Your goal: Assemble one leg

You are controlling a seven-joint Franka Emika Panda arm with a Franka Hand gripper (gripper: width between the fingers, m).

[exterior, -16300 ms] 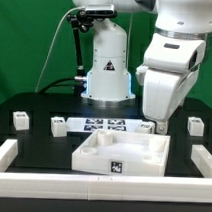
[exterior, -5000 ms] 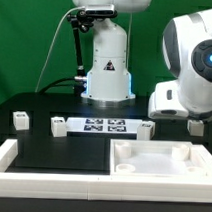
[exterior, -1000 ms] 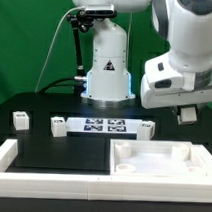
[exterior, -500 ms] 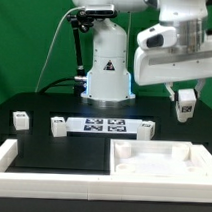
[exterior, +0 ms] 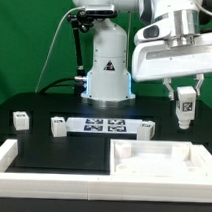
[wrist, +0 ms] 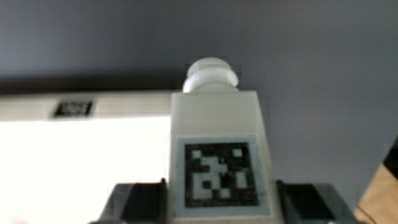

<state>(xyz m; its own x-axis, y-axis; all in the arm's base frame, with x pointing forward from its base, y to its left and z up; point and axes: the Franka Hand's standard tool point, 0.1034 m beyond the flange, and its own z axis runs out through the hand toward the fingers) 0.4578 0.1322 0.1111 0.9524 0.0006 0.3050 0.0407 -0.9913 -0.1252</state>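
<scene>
Above the back edge of the recessed panel (exterior: 157,158), your gripper (exterior: 183,98) pinches the leg (exterior: 183,110) upright, lifted clear of the table since a second ago. Pick looks complete; seating it in the panel comes next.

leg (exterior: 183,106): white plastic, smooth, faint sheen | table (exterior: 62,152): black, matt, even | arm shell (exterior: 181,59): white plastic, glossy | backdrop (exterior: 27,41): green, matt, cloth-like

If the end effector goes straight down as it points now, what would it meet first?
The small white plastic leg it grips would probably touch the large flat white recessed piece first; depth is unclear.
</scene>
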